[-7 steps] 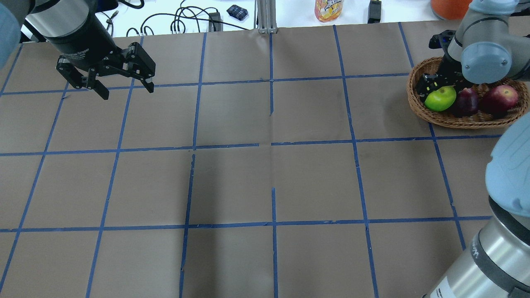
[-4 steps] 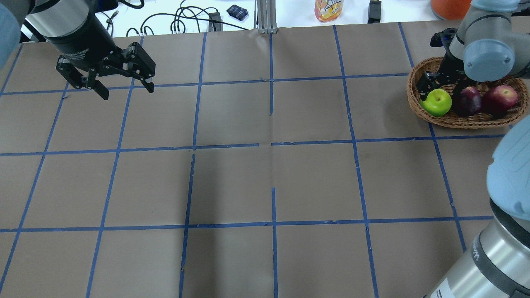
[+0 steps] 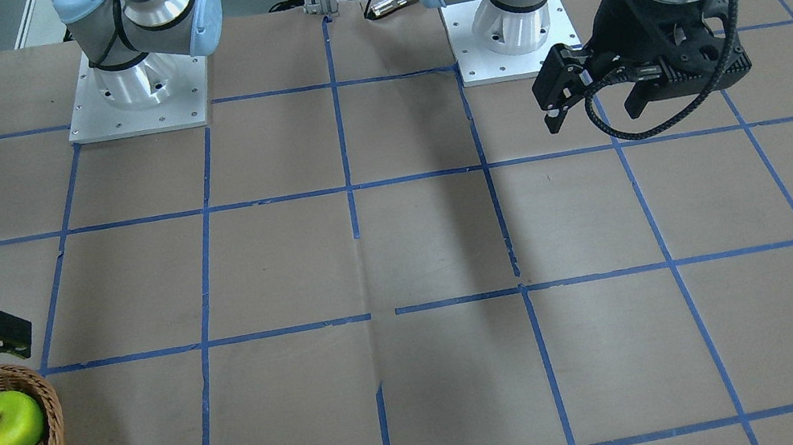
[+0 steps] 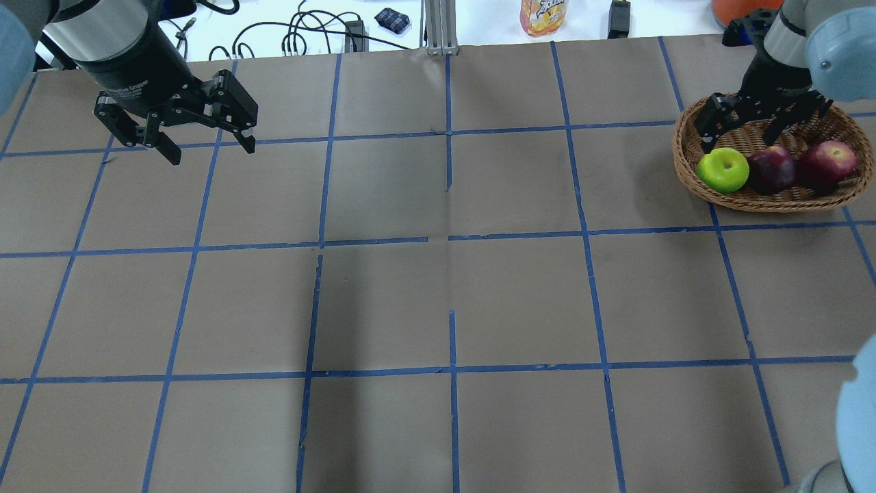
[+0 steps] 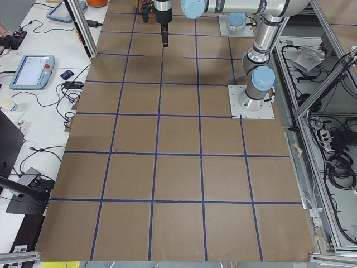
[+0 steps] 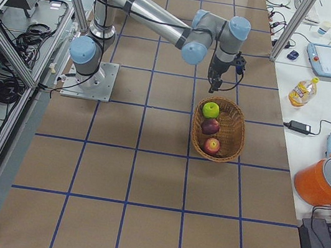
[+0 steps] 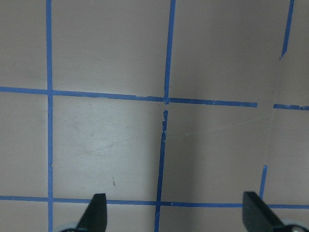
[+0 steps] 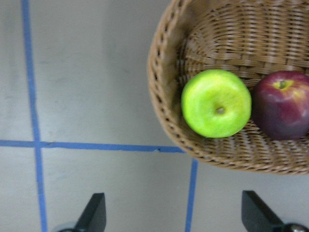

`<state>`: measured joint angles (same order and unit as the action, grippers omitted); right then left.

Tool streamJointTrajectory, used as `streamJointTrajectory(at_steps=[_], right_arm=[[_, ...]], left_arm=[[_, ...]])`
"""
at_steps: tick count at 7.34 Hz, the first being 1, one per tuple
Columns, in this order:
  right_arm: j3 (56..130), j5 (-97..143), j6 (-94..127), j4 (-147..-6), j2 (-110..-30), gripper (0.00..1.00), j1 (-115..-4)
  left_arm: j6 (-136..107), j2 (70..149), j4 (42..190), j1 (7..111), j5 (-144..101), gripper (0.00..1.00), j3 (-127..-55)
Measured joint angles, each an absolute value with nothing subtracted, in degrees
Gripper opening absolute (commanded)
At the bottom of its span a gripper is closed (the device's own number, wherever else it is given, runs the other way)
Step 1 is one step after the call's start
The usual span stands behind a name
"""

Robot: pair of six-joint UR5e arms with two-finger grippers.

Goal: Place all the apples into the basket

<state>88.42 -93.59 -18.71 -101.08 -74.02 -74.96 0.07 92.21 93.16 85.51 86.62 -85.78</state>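
The wicker basket [image 4: 691,179] sits at the table's far right and holds all three apples: the lime green apple [image 4: 723,170], the dark maroon apple [image 4: 771,169] and the red apple [image 4: 828,162]. My right gripper [image 4: 742,133] hangs open and empty above the basket's far side, clear of the apples. The right wrist view shows the green apple [image 8: 216,103] and maroon apple [image 8: 283,103] inside the basket [image 8: 161,96]. My left gripper [image 4: 209,147] is open and empty above the table's far left.
Beyond the table's far edge lie cables [image 4: 301,31], a snack bag [image 4: 544,16] and an orange container [image 4: 742,14]. The brown table [image 4: 438,287] carries a blue tape grid. The arm bases [image 3: 136,89] stand at the robot's side.
My right gripper has let go of the green apple, which now rests in the basket, and has risen and pulled back toward the far side. The left arm has not moved.
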Motion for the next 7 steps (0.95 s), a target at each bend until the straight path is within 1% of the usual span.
streamJointTrajectory(at_steps=[3, 6, 7], right_arm=[[89.43, -92.79, -7.11, -93.73, -80.46, 1.0, -84.38], [94.33, -90.82, -2.84, -87.51, -89.51, 1.0, -86.7], [94.72, -90.43, -2.7, -85.16, -91.71, 1.0, -86.79]], left_arm=[[-0.01, 92.06, 93.18, 85.52, 86.64, 1.0, -85.8], [-0.49, 91.54, 93.23, 85.52, 86.66, 1.0, -86.08], [-1.1, 91.38, 93.2, 85.52, 86.64, 1.0, -86.54]])
